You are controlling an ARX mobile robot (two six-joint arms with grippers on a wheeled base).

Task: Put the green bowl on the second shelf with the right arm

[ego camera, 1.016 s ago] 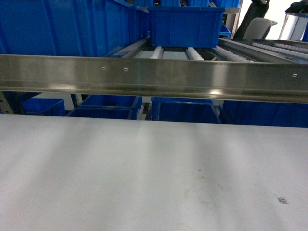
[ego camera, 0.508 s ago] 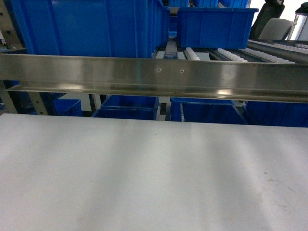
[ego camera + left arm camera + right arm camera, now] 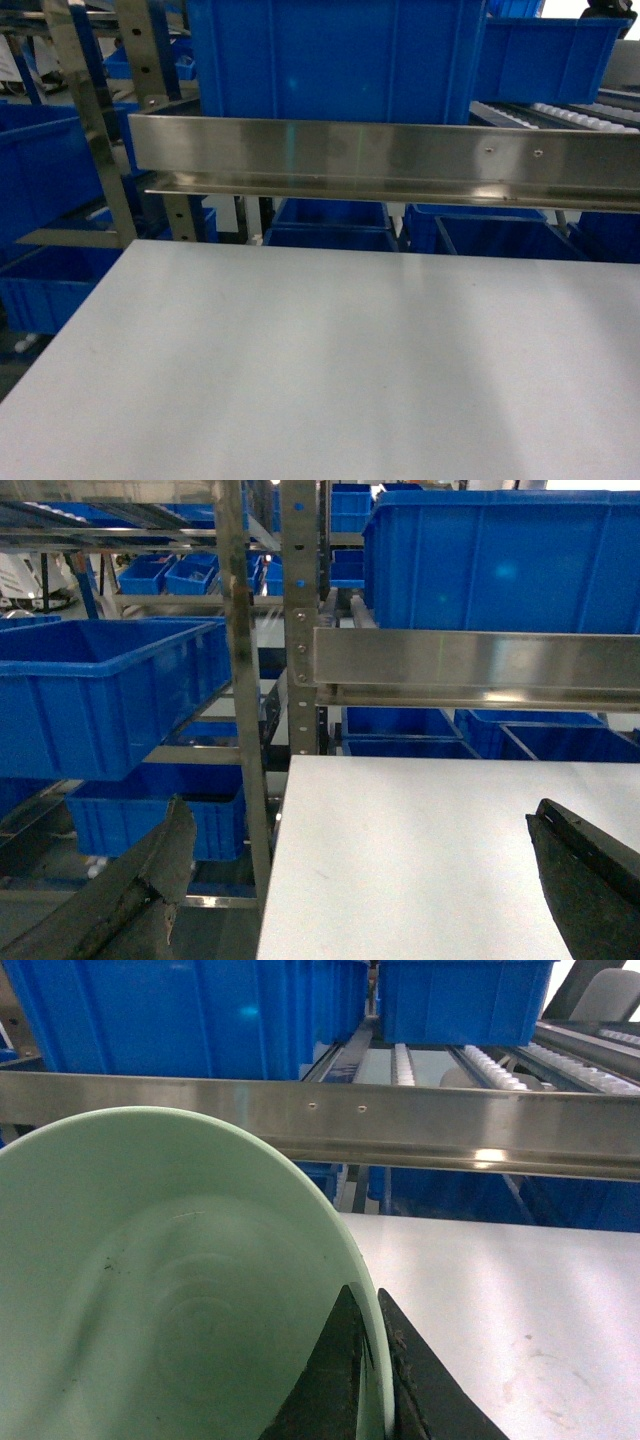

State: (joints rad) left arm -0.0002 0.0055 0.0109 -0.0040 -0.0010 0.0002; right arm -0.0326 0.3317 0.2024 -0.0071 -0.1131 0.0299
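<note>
Green bowl (image 3: 170, 1290), round, shallow, pale mint with smooth walls and a thin rim, fills the lower left of the right wrist view. The black right end effector (image 3: 372, 1380) is clenched on its rim at bottom centre, one finger inside the wall and one outside. So the pick-up looks done; the placing is still left. Beyond the bowl, a flat white counter (image 3: 520, 1290) spreads across the lower right, and a brushed steel shelf rail (image 3: 450, 1120) crosses mid-frame with big blue plastic crates (image 3: 180, 1010) above it. The bowl rests on no shelf yet. In the left wrist view, the dark left end effector (image 3: 350, 880) hangs released at the bottom corners, holding nothing.
</note>
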